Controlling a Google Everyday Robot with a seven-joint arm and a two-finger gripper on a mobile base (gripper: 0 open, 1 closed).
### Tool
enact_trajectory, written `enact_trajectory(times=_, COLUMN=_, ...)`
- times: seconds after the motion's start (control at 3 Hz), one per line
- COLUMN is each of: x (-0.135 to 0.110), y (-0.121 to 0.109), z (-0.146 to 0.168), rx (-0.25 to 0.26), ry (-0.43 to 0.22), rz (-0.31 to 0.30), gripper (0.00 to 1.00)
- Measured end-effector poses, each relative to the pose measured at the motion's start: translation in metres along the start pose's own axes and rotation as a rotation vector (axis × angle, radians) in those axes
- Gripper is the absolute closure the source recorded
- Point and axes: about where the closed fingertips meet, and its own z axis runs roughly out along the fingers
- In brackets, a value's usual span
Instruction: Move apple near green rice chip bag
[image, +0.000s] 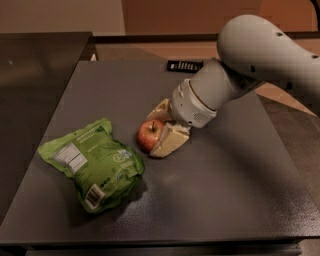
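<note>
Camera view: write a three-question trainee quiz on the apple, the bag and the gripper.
1. True or false: the apple lies on top of the green rice chip bag.
2. Pick one: the gripper is A) opening around the apple, B) pressing on the bag, C) raised high, touching nothing.
3. Fill in: in the picture, the apple sits to the bag's ____.
Key: 1 false; 2 A; 3 right.
</note>
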Motion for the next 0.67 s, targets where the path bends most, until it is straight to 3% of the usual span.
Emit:
enact_trajectory(times=0.33, x=-0.0014, y=0.0007, z=0.0002, rx=-0.001, ry=0.001, rz=-0.003, gripper=0.0)
enact_trajectory(times=0.67, x=-0.0014, y=0.0008, z=0.0002, rx=-0.001, ry=0.001, rz=-0.003, gripper=0.0)
